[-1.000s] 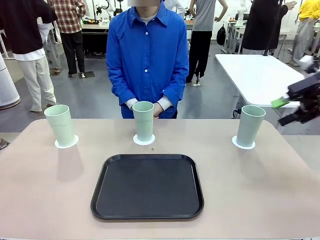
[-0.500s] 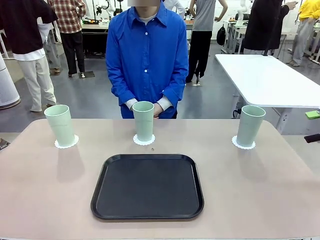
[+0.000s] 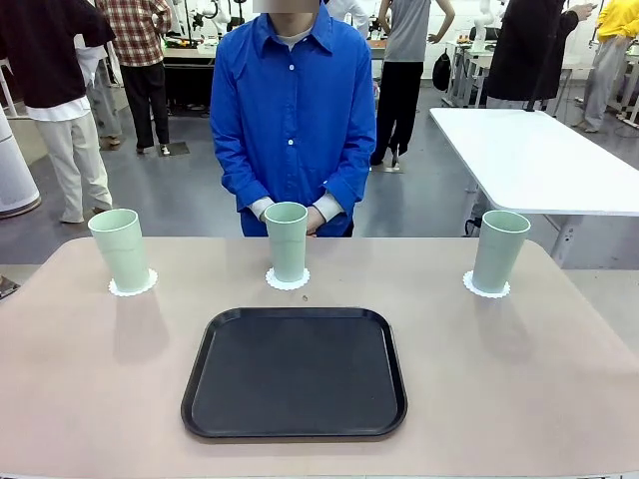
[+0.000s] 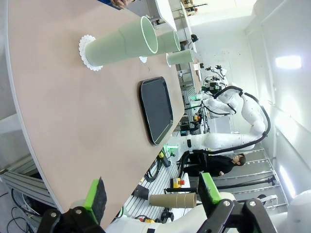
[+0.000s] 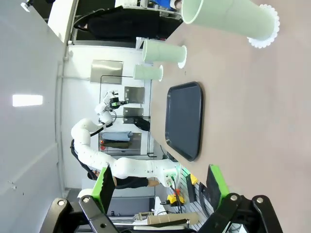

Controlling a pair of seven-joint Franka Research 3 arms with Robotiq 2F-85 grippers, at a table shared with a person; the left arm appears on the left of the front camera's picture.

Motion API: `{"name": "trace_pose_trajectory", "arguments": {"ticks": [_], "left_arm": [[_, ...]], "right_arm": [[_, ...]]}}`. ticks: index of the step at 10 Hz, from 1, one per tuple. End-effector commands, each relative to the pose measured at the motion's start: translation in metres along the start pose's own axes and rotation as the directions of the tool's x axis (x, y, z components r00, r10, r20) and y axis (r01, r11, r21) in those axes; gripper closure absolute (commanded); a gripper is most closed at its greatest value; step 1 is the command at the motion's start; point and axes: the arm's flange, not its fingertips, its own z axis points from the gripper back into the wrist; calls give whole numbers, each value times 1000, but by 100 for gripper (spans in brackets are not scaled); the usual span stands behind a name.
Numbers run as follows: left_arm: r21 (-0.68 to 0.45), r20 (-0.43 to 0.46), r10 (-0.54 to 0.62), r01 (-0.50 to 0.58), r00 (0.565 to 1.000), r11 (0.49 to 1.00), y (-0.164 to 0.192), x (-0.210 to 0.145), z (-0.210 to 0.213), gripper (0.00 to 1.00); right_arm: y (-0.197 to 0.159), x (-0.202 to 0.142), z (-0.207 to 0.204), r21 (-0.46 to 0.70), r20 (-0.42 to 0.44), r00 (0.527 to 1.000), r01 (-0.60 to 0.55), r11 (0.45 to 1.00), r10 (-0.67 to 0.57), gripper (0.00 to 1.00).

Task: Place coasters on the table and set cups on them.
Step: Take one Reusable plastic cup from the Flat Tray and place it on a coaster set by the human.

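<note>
Three cups (image 3: 288,239) stand on coasters (image 3: 288,280) at the bench's (image 3: 100,379) twelve o'clock edge; our jaws spread, empty. Task looks complete; nothing left to place.

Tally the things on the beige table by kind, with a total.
Cups: 3, at left, middle and right
Coasters: 3, one under each cup: left, middle, right
Black tray: 1
Total: 7
</note>
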Motion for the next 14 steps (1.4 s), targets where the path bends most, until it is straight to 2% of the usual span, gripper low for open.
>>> {"name": "trace_pose_trajectory", "arguments": {"ticks": [1, 14], "left_arm": [[5, 1, 0, 0, 1000, 1000, -3, 0, 0, 0], [5, 1, 0, 0, 1000, 1000, -3, 0, 0, 0]], "right_arm": [[2, 2, -2, -18, -3, 1000, 4, 1000, -4, 0], [2, 2, -2, -18, -3, 1000, 4, 1000, -4, 0]]}}
